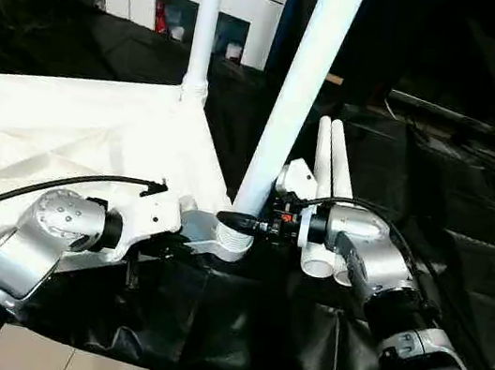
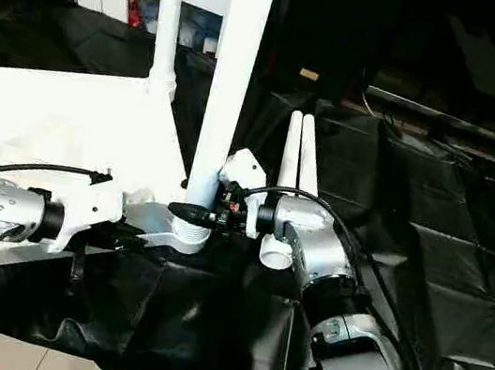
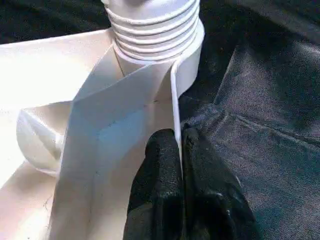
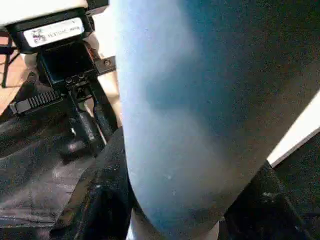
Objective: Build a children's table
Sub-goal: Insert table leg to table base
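- Tabletop (image 1: 66, 131) upside down at left of frame, ribbed side up, on black sheet (image 1: 466, 241).
- One leg (image 1: 207, 17) already upright in the far corner socket, upper middle of frame.
- Second leg (image 1: 300, 89) upright at centre, threaded end sitting in the near corner socket (image 1: 231, 239).
- Right gripper (image 1: 243, 222) clamped around that leg just above the socket, one finger each side, seen close in the right wrist view.
- Left gripper (image 3: 180, 150) pinched tight on the tabletop's thin edge wall beside the socket, holding the top steady.
- Two spare legs (image 1: 330, 175) lying side by side on the sheet, right of centre, just behind the right wrist.
- Step in hand, by judgement: screwing the second leg home.
- Threads (image 3: 152, 25) visible above the socket rim, so likely not fully seated.
- Next move likely calls for more turning with the leg kept straight, then a release and a reach for a spare leg.
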{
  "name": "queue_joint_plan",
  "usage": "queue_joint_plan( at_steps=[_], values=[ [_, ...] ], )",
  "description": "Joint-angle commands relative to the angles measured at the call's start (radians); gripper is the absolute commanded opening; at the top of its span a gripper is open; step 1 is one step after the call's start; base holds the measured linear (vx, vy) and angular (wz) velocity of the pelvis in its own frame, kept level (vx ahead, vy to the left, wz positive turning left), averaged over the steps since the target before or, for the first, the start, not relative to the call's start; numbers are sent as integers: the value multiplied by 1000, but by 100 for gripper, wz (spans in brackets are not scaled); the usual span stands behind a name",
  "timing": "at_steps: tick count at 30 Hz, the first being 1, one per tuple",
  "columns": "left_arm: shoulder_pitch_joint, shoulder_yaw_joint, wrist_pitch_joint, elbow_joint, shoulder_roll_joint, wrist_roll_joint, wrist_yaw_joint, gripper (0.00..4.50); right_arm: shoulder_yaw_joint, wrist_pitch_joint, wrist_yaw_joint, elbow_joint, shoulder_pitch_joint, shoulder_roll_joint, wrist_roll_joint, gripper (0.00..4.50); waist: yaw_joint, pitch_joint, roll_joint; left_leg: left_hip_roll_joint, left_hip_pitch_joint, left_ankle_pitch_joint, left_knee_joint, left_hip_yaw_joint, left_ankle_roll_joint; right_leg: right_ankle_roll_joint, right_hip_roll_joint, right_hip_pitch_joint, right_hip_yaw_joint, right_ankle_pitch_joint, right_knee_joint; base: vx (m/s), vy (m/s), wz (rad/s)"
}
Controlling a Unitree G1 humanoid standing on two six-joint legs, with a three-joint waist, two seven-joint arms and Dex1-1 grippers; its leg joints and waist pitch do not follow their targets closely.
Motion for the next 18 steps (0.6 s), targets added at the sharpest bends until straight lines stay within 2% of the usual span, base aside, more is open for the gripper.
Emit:
queue_joint_plan(
  at_steps=[1,2,4,5,6,8,9,11,12,13,14,16,18],
  values=[
    [5,-11,30,-40,-19,-25,1,0,39,18,-109,122,35,13,-87,188,-7,-18,22,71,18,-265,-87,-30,-8,-194,-96,19,62,-277,-88,0,0,0],
    [1,1,57,-48,-29,-31,21,0,24,16,-176,148,24,27,-93,188,-8,-13,20,71,14,-295,-92,-35,-18,-177,-99,22,61,-344,-95,0,0,0],
    [-5,14,88,-57,-42,-33,48,0,7,11,-252,175,13,43,-100,188,-17,-9,20,70,15,-346,-95,-42,-43,-159,-104,18,61,-446,-101,0,0,0],
    [-19,36,162,-76,-73,-32,109,0,-22,10,-377,214,-4,72,-103,188,-22,-7,20,72,17,-374,-97,-45,-52,-145,-107,14,63,-498,-105,0,0,0],
    [-25,42,186,-82,-85,-27,130,0,-31,12,-410,223,-9,82,-101,188,-25,-6,20,71,18,-384,-97,-48,-57,-141,-107,12,62,-519,-107,0,0,0],
    [-47,58,296,-113,-143,-4,215,0,-60,27,-545,259,-31,127,-94,188,-27,-3,23,70,17,-402,-99,-54,-61,-124,-108,11,60,-550,-112,0,0,0],
    [-49,59,313,-118,-151,-1,225,0,-63,29,-561,264,-34,132,-94,188,-30,-4,22,71,18,-405,-100,-53,-62,-125,-107,10,61,-544,-111,0,0,0],
    [-76,54,457,-144,-246,55,341,0,-74,40,-724,324,-79,196,-98,188,-33,-1,33,70,19,-399,-102,-53,-67,-135,-102,8,58,-483,-110,0,0,0],
    [-77,53,463,-145,-250,58,346,0,-75,40,-731,327,-81,199,-99,188,-35,-4,31,71,20,-398,-101,-50,-70,-138,-101,9,58,-462,-107,0,0,0],
    [-92,49,504,-137,-297,89,409,0,-81,46,-797,357,-106,232,-97,188,-35,-4,32,69,17,-383,-101,-50,-68,-144,-100,11,58,-415,-105,0,0,0],
    [-96,48,509,-133,-308,96,423,0,-83,49,-810,363,-110,238,-97,188,-37,-1,31,67,13,-371,-102,-49,-65,-145,-98,12,58,-387,-105,0,0,0],
    [-113,35,516,-100,-349,118,485,0,-92,57,-862,398,-137,278,-91,188,-33,-4,28,65,19,-353,-96,-42,-47,-149,-98,8,62,-339,-104,0,0,0],
    [-122,19,513,-77,-358,125,505,0,-96,59,-883,413,-150,302,-91,188,-28,-6,28,64,19,-320,-94,-39,-31,-150,-95,11,62,-289,-101,0,0,0]
  ],
)
